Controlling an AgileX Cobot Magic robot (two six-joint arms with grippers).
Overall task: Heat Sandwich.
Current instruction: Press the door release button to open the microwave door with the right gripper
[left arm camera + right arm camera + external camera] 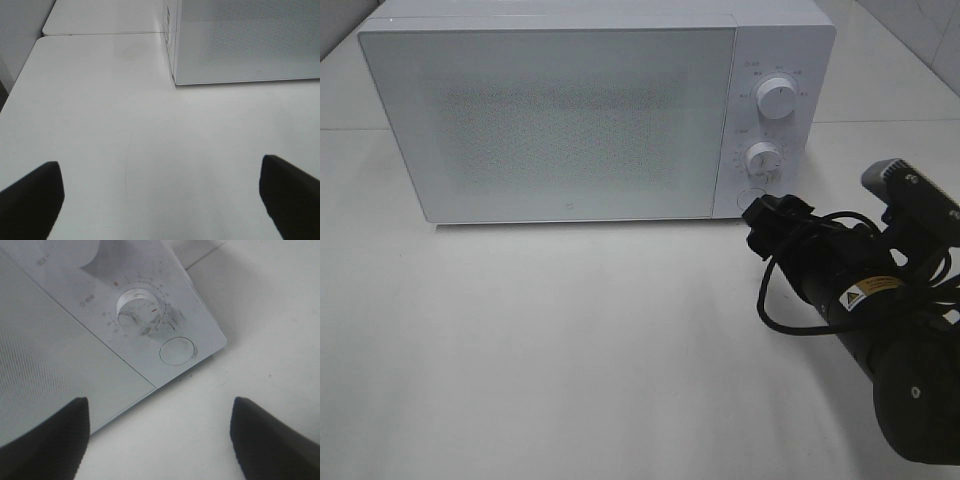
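Observation:
The sandwich is out of view in every frame. A white microwave (560, 110) stands at the back of the table with its door shut. My right gripper (761, 207) is open and empty, hovering just in front of the round button (752, 195) at the bottom of the control panel. In the right wrist view the round button (176, 350) lies below the lower dial (141, 312), beyond my right gripper (160, 440). My left gripper (160, 200) is open and empty over bare table, some way in front of the microwave's (250, 40) left front corner.
Two dials (777, 98) (763, 157) sit on the microwave's right panel. The white table (570, 350) stretches in front of the microwave. The right arm's black body and cables (840, 290) fill the lower right. A table seam (100, 33) runs behind the left side.

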